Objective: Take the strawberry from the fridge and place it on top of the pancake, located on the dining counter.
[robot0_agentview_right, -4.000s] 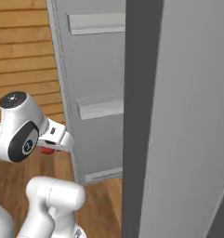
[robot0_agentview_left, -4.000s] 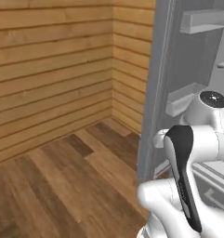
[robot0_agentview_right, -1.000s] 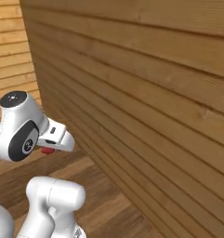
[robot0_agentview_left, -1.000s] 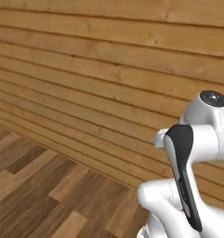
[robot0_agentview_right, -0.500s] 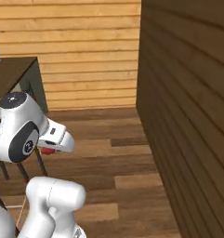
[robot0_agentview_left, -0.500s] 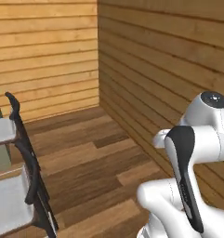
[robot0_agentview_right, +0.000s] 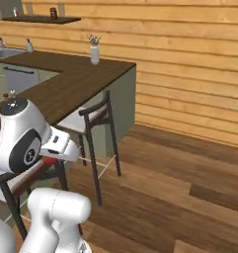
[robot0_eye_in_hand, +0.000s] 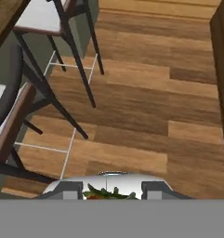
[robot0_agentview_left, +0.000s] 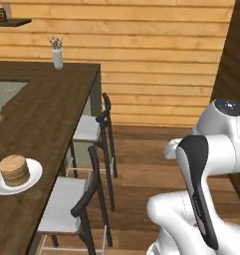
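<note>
Right now I'm on the carry leg: my end effector (robot0_eye_in_hand: pixel 111 193) is closed on the strawberry (robot0_eye_in_hand: pixel 104 194), its green leaves peeking between the fingertips, held low over the wooden floor (robot0_eye_in_hand: pixel 146 111) beside the chairs (robot0_agentview_left: pixel 91 199). The pancake (robot0_agentview_left: pixel 14 170) sits on its plate near the tabletop (robot0_agentview_left: pixel 42 114) edge. Next, I judge, I need to close in on it and lift the berry above the stack.
</note>
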You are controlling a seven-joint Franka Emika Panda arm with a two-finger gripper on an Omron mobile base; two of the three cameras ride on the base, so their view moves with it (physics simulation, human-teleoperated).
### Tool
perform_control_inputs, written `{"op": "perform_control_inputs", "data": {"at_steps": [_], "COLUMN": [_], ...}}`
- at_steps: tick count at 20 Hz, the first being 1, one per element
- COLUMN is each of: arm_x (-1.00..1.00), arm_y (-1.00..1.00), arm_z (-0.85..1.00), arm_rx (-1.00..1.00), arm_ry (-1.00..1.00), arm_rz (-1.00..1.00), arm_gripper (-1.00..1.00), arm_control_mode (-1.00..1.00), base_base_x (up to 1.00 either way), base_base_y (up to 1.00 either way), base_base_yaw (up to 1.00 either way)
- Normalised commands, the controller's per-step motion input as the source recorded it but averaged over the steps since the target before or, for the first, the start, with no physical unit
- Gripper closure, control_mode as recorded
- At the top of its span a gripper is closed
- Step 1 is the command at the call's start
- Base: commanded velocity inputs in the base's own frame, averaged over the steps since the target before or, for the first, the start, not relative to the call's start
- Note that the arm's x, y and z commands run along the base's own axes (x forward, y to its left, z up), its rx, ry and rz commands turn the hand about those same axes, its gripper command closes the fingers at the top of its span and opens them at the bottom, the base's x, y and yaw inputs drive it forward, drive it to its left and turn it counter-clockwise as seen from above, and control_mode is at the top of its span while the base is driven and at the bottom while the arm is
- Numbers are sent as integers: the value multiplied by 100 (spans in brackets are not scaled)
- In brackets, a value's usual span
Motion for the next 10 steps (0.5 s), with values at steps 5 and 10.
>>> {"op": "perform_control_inputs", "data": {"at_steps": [5,10], "arm_x": [0,0], "arm_y": [0,0], "arm_z": [0,0], "arm_rx": [0,0], "arm_ry": [0,0], "arm_rz": [0,0], "arm_gripper": [100,100], "arm_control_mode": [100,100], "base_base_x": [51,17], "base_base_y": [-55,-47], "base_base_yaw": [85,87]}}
